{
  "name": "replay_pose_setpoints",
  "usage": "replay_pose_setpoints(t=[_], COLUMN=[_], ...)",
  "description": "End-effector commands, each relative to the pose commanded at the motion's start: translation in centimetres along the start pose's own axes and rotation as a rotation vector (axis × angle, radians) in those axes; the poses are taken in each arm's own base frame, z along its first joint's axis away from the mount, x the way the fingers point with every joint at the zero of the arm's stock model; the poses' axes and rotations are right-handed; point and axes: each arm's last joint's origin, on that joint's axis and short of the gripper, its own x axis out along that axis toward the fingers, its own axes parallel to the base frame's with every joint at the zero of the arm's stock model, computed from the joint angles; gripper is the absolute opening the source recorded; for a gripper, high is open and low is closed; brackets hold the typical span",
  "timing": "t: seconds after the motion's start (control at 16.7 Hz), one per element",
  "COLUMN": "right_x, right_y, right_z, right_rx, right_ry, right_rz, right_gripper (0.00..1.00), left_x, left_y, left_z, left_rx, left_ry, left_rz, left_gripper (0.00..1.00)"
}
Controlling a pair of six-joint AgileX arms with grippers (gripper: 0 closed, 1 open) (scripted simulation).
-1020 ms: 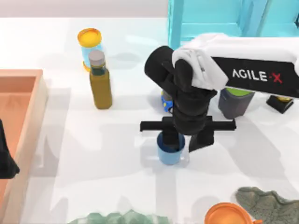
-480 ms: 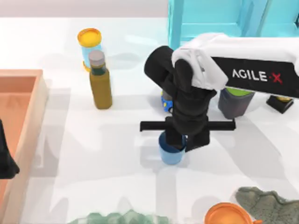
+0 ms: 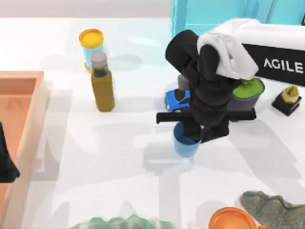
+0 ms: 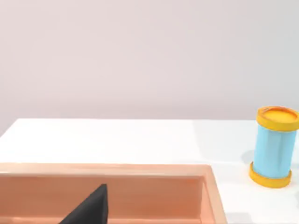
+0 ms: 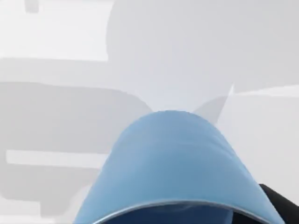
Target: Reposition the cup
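Observation:
The small blue cup (image 3: 186, 146) hangs tilted just off the white table, a little right of centre in the top view. My right gripper (image 3: 194, 135) is shut on its rim, reaching down from the black wrist above it. In the right wrist view the cup (image 5: 173, 158) is seen close up, with a dark fingertip (image 5: 280, 205) at its side. My left arm (image 3: 5, 162) is parked at the far left edge over the wooden tray.
A blue toy car (image 3: 175, 99) and a dark grey pot with a green top (image 3: 248, 93) stand just behind the cup. An olive bottle (image 3: 102, 88) and a light-blue cylinder (image 3: 91, 47) are back left. The tray (image 3: 35, 119) is left, an orange bowl (image 3: 231, 220) front right.
My right gripper closed on the cup, then carried it to the right and slightly back, lifting it. The toy car has come into view behind it.

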Motion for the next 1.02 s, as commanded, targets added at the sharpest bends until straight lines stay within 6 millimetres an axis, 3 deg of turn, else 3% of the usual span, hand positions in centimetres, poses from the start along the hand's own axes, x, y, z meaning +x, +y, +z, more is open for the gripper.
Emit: replay_pose_setpoints(t=[0.18,0.36,0.54,0.66,0.84,1.02], right_x=[-1.9,-3.4,-4.6,-5.0,-5.1,-5.1], right_y=[-5.0,-12.4,-20.0,-23.9,-27.3,-27.8], right_z=[1.0,1.6,1.0,0.2,-1.0,-1.3], right_rx=[-0.01,0.005,0.026,0.033,0.037,0.038], right_ry=[-0.004,0.014,0.033,0.043,0.052,0.054], right_rz=[-0.009,-0.028,-0.035,-0.03,-0.017,-0.013], right_gripper=[0.0,0.0,0.0,0.0,0.0,0.0], left_x=[0.0,0.0,0.0,0.0,0.0,0.0], left_y=[0.0,0.0,0.0,0.0,0.0,0.0], left_z=[0.0,0.0,0.0,0.0,0.0,0.0], left_rx=[0.0,0.0,0.0,0.0,0.0,0.0], left_ry=[0.0,0.0,0.0,0.0,0.0,0.0], left_rz=[0.0,0.0,0.0,0.0,0.0,0.0], left_gripper=[1.0,1.0,1.0,1.0,1.0,1.0])
